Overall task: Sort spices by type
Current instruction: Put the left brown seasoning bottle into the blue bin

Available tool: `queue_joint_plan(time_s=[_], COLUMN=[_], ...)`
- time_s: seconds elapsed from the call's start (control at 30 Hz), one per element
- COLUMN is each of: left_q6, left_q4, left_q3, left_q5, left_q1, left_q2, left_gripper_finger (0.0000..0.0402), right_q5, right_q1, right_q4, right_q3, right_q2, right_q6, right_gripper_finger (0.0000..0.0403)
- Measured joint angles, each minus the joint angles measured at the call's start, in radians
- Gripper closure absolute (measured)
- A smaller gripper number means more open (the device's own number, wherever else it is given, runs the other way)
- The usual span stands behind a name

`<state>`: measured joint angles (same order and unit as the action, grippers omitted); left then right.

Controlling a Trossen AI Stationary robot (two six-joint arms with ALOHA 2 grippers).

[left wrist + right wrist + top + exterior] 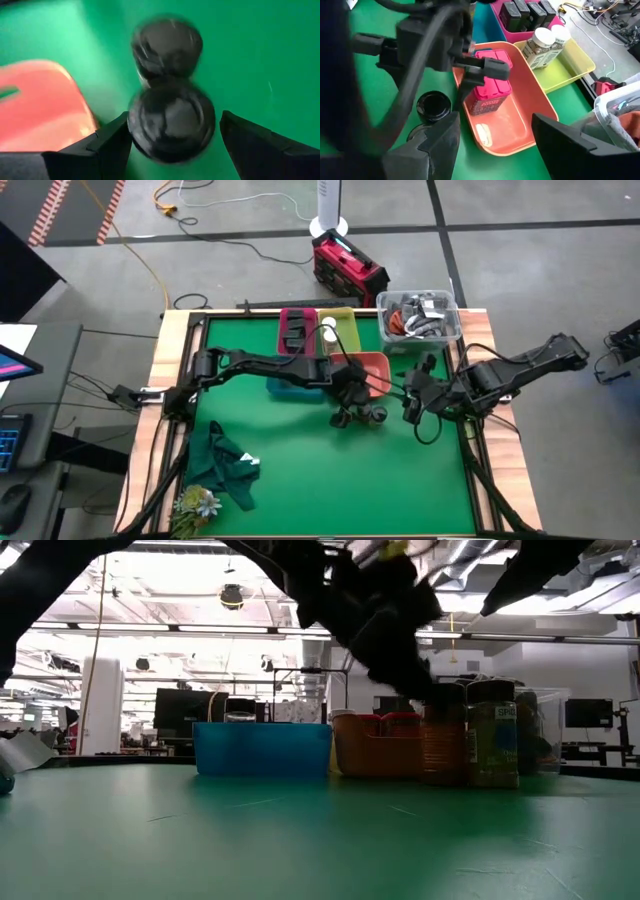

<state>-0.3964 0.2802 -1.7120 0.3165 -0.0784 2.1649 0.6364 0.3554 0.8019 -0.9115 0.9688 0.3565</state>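
Two dark round jars (345, 418) (378, 415) stand upright on the green mat near the orange tray (375, 370); the low view shows them side by side (445, 735) (493, 733). My left gripper (350, 395) is open above them, its fingers either side of the nearer jar's lid (171, 122), with the other jar (167, 45) beyond. My right gripper (413, 408) is open just right of the jars, touching nothing. A magenta-red cube (490, 90) sits in the orange tray, white-topped jars (542, 45) in the yellow-green tray, and dark tins (525, 12) in the pink tray. My left gripper comes at the nearer dark jar at a slant, pointing about halfway between down and level. One finger (112, 140) stands right at the edge of the lid (137, 127), and I cannot tell whether it touches. The other finger (255, 145) is clear of it.
The blue tray (295, 387) lies partly under my left arm. A clear bin of cables (420, 315) sits at the far right corner. A green cloth (225, 465) and flowers (197, 502) lie at the near left. Open mat stretches along the near side.
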Motion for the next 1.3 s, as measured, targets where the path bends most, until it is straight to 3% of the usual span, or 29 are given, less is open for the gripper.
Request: queue_joint_plan(time_s=[0.3,0.6,0.73,1.3], left_q6=[0.010,0.054,0.077,0.097], left_q4=[0.021,0.018,0.026,0.410], left_q3=[0.000,0.000,-0.001,-0.001], left_q5=[-0.005,-0.006,-0.005,-0.012], left_q1=[0.000,0.002,0.002,-0.038], left_q2=[0.015,0.015,0.011,-0.243], left_gripper_finger=[0.0125,0.0206,0.0208,0.0206], right_q5=[0.000,0.000,0.000,0.002], right_q1=[0.003,0.003,0.003,0.003], right_q4=[-0.009,-0.021,-0.028,-0.041], right_q3=[0.000,0.000,0.000,0.000], right_q2=[0.000,0.000,0.000,0.000], right_q6=[-0.013,-0.025,-0.025,-0.055], right_gripper_finger=[0.0129,0.0129,0.0129,0.0129])
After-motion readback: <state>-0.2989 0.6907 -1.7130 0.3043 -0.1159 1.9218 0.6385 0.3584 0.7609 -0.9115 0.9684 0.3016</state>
